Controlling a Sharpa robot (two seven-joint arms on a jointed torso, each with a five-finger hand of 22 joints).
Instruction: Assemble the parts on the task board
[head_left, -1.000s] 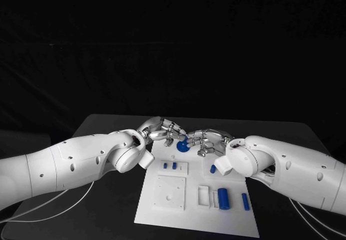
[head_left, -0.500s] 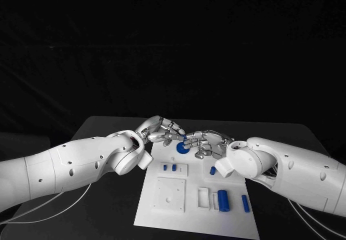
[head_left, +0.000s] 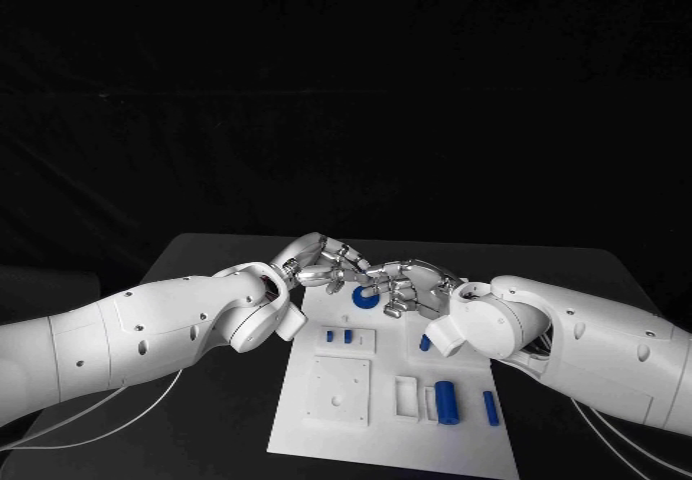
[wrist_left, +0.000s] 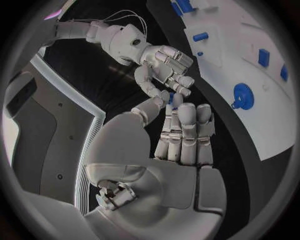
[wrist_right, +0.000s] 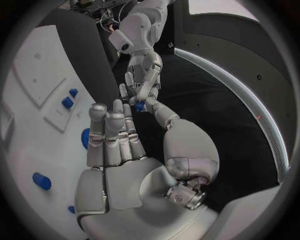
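Nearest in the head view, toward the lower middle of the frame, the white board (head_left: 339, 425) lies flat on the dark worktop (head_left: 216, 400). A fat blue cylinder (head_left: 447, 401) and a thinner blue bar (head_left: 490, 407) lie on their sides at its lower right, beside white slots. They look staged there, loose and waiting their turn.

Further up the board, two short blue pegs (head_left: 339, 335) stand upright in a small raised block. A blue ring-shaped piece (head_left: 366, 297) sits near the board's far edge.

At the far end of the board, in the centre of the frame, the two hands meet fingertip to fingertip above the surface. Between them is a small blue piece (wrist_right: 139, 106). The right wrist view shows it at the tips where the right hand (head_left: 415, 290) and the left hand (head_left: 326, 266) touch. It looks like a handover, or a re-grip to turn the piece before it is seated.

Both hands have fingertips at that piece. Which hand bears it I cannot tell; the other fingers on each lie straight and together.
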